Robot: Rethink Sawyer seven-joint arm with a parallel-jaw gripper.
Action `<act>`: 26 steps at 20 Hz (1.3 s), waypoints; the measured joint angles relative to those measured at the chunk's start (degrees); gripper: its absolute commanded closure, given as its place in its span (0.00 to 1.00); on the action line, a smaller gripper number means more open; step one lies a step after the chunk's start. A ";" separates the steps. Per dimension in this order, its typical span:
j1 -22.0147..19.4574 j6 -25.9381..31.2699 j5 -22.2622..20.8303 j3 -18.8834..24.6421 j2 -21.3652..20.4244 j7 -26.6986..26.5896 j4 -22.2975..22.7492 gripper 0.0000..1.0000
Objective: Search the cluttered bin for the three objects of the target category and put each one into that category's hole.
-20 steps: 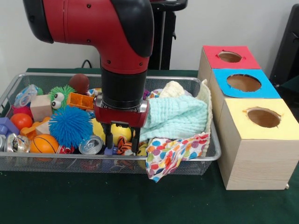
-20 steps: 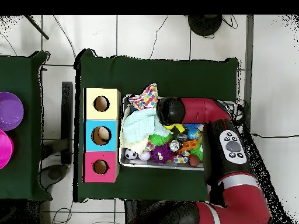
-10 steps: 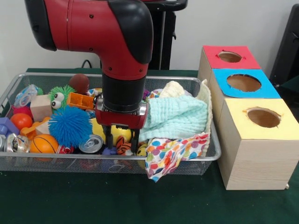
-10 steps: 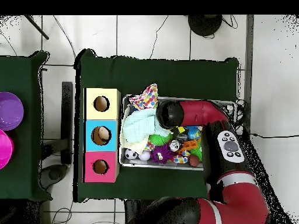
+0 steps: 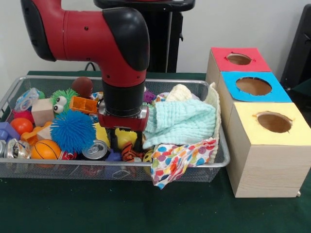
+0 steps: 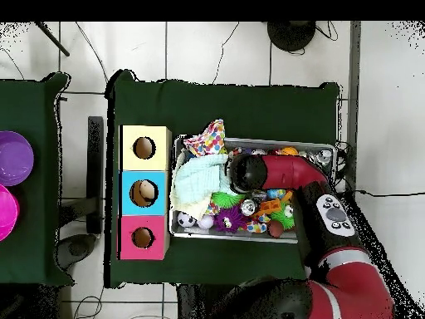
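Green desk (image 5: pixel 73 208) up front, with a wire bin (image 5: pixel 97 167) full of toys sitting on it. Closest of all, below the claw (image 5: pixel 125 141) and to its right in the front view, a spotted cloth (image 5: pixel 177 158) hanging over the rim. Just to its left, a silver can (image 5: pixel 95 149). Right at the claw, low in the pile, a yellow toy (image 5: pixel 127 137), most likely the pick. The claw is wide open, and does not have hold of the toy. Beside it on the right, a mint cloth (image 5: pixel 182 121). Well off to the right, past the bin, three boxes with holes: yellow box (image 5: pixel 269 145), blue box (image 5: pixel 253 86), red box (image 5: pixel 239 59).

To do it well: squeeze only the yellow toy, lift straight up, keep clear of both cloths.
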 measured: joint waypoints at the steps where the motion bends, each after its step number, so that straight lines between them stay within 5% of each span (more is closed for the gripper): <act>1: -0.63 0.00 0.00 0.40 0.22 0.00 0.31 0.00; 9: -4.88 -2.51 -0.69 3.41 1.58 0.00 2.28 0.00; 14: -5.41 -8.03 -3.34 4.33 1.60 0.00 3.61 0.00; 26: -5.65 -10.71 -3.84 7.34 0.31 0.00 5.70 0.00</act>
